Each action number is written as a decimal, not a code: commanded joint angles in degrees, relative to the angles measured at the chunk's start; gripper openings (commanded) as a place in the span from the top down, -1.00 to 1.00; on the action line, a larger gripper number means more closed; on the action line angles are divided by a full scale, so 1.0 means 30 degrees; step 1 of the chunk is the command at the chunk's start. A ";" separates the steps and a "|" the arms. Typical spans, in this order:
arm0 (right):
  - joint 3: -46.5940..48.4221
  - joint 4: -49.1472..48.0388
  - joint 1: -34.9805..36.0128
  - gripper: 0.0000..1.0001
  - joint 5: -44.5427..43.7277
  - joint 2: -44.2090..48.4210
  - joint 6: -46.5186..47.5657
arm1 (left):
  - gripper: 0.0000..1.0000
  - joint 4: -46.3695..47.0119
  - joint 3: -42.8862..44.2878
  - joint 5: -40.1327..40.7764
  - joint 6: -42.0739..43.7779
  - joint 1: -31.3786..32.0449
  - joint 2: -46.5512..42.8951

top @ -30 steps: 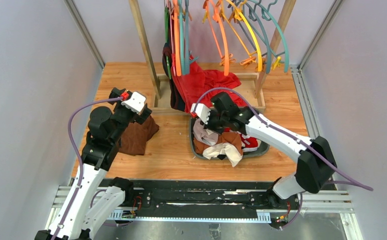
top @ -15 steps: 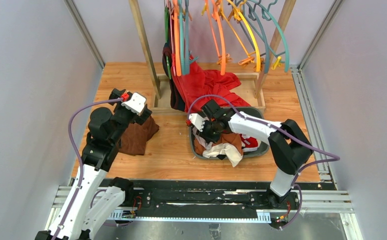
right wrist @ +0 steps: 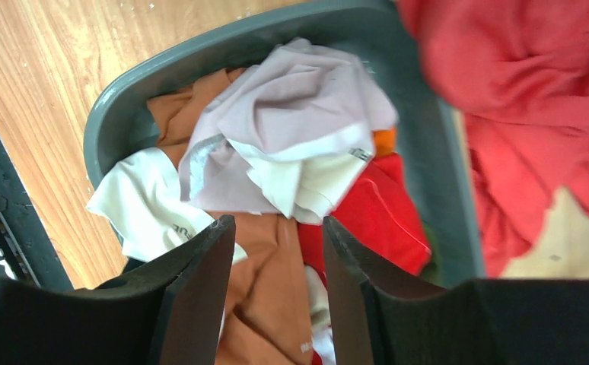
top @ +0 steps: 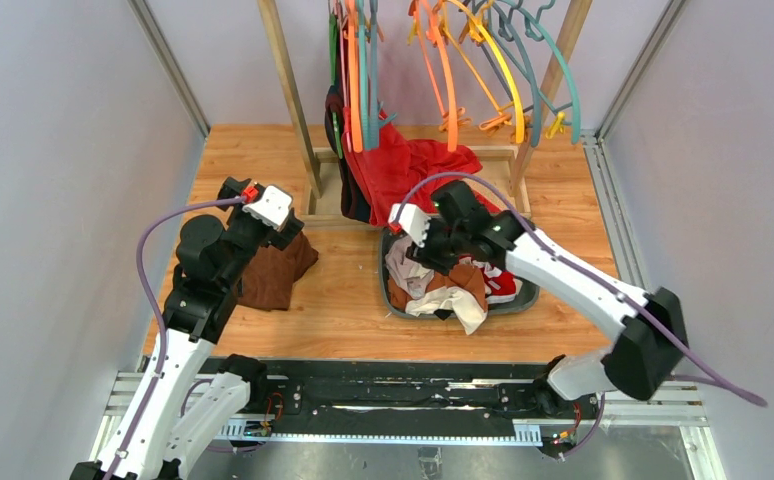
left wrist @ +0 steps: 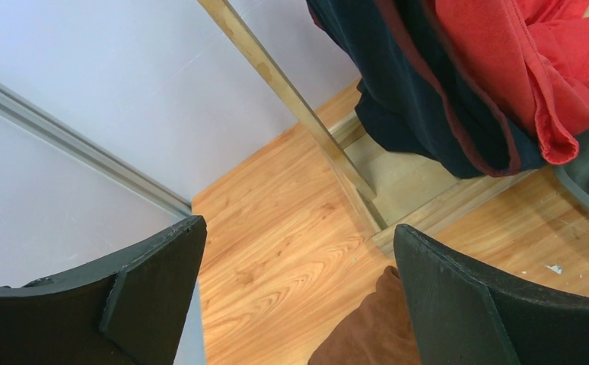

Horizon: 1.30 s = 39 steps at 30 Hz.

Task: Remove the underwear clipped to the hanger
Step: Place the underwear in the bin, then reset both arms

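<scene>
The table [top: 343, 310] is boxed in. Walls stand close on the L and R sides, a black rail [top: 403, 400] runs along the near edge, and a wooden rack [top: 288, 100] stands across the far middle w/ its base frame on the wood. Open wood shows as a strip btwn the dark brown cloth [top: 273, 270] and the grey bin [top: 528, 297], plus the far L corner and the R side. Hangers [top: 443, 70] crowd the rack top. A big red cloth [top: 403, 165] spills from the rack down to the bin's far rim.

The bin sits R of centre, just near of the rack base. The underwear [top: 443, 285] lies heaped in it:
- The pale brief [right wrist: 291, 114] is on top, toward the L.
- The brown brief [right wrist: 261, 304] is under it, w/ white waistband hanging over the near rim.
- The red brief [right wrist: 367, 213] w/ white trim is at the R.

A dark cloth [left wrist: 413, 99] w/ a maroon edge hangs at the rack's L end. It may be a brief on a hanger, but no clip is visible.

The R gripper [right wrist: 276, 228] hovers just above the heap, fingers partly spread w/ nothing btwn them. The L gripper [left wrist: 299, 251] is up over the dark brown cloth, near the L rack post, fingers spread wide and empty.
</scene>
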<state>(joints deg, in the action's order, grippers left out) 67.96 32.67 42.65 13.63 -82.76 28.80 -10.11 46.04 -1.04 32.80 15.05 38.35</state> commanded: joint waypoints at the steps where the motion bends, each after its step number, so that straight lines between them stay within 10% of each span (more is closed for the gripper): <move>1: -0.0517 0.0670 -0.0527 0.04 -0.1533 0.2533 0.0618 | -0.96 0.0755 0.0010 0.0543 -0.0151 -0.0153 0.0017; 14: -0.3807 -0.0490 -0.6732 0.00 -0.1425 1.0246 -0.2672 | -0.96 0.0931 0.0590 0.1163 -0.2889 -0.2094 0.1040; 20: -0.5837 -0.3100 -1.0420 -0.45 -0.2928 1.3228 -0.4854 | -0.96 0.0948 0.0683 0.0719 -0.4520 -0.3380 0.1485; 39: -0.5167 -0.6352 -1.3339 -0.70 -0.5543 1.1759 -0.9527 | -0.96 0.1194 -0.0137 -0.3569 -0.7702 -0.6050 0.2189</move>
<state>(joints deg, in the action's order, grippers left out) 52.45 19.84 3.49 0.97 -49.15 6.26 -9.26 46.17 -7.11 12.47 -2.20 45.60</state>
